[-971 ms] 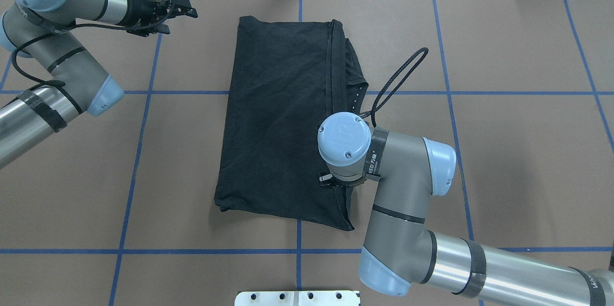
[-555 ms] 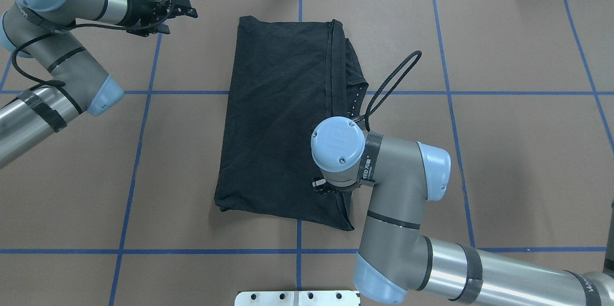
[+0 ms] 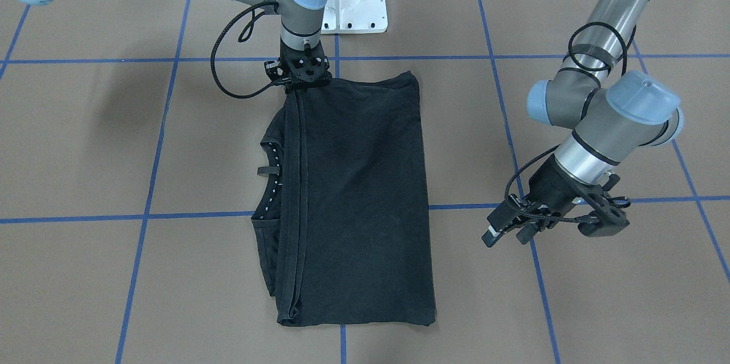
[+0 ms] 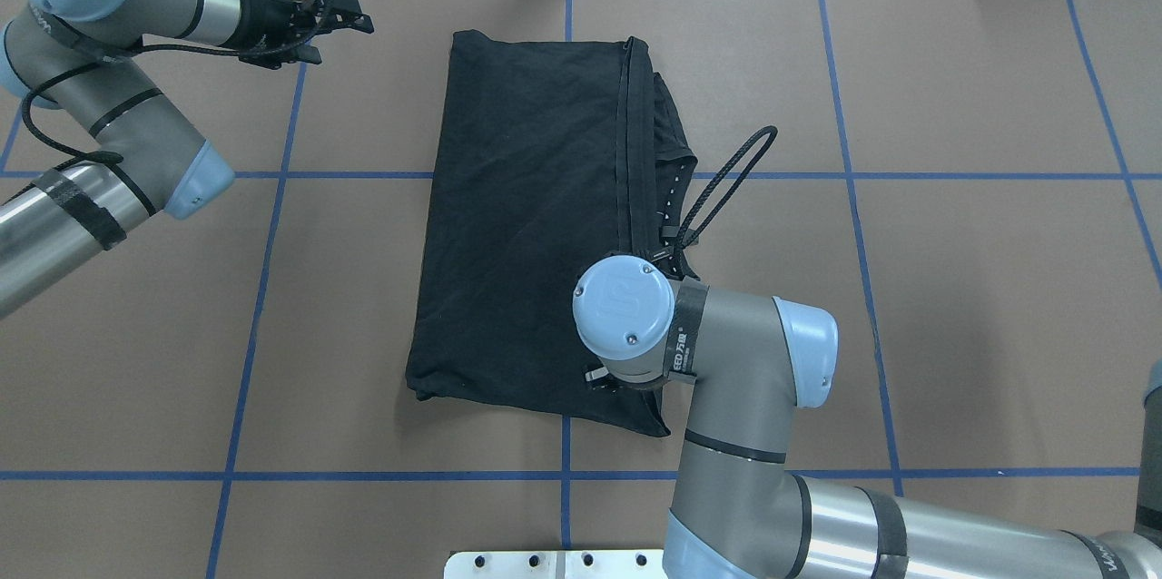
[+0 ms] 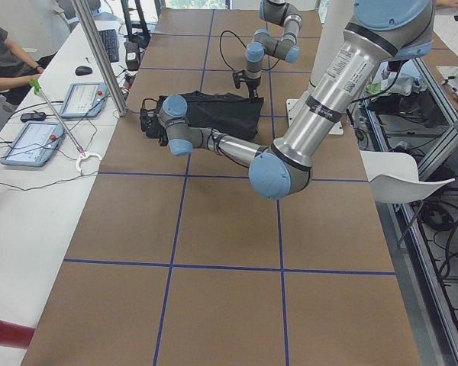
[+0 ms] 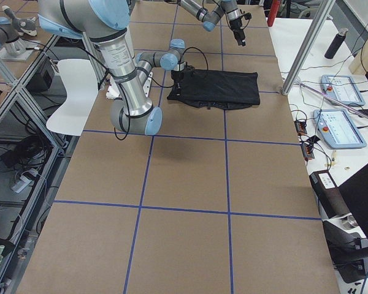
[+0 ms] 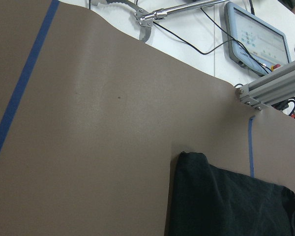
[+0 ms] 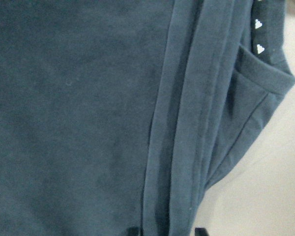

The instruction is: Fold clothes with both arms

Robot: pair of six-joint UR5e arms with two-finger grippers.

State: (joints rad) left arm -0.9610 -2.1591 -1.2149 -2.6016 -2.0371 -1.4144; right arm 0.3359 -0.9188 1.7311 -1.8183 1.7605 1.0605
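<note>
**Right arm on near hem corner, left arm parked clear**

T-shirt (image 4: 526, 225) sits mid-table (image 4: 953, 307), folded into a long black panel running 12-to-6 in the overhead view and tilted slightly. All clock bearings below are from that view.

- Right gripper (image 3: 300, 76) is down at the shirt's 5 o'clock corner. In its wrist view the fingertips (image 8: 200, 231) are spread, straddling the stacked hem bands (image 8: 187, 123). It is not clamped on anything. My read: it is lined up to pinch that multi-layer edge so all the plies lift together for the next fold.
- Left gripper (image 3: 507, 233) is off the cloth at roughly 10 o'clock from the shirt, well apart. The prongs look parted and hold nothing. It is probably kept out there so the fabric and the right arm's path are unobstructed.

Shirt condition:
- The face is plain black with mild wrinkles, and no logo is showing (presumably folded inward).
- Doubled hem bands run along the 3 o'clock edge.
- The collar (image 4: 676, 189) pokes out past that edge at about 2–3 o'clock, with small white marks (image 8: 258, 34) inside it.
- The 9 o'clock edge is a clean fold.

Risk: the pinch may catch only the top ply.
</note>
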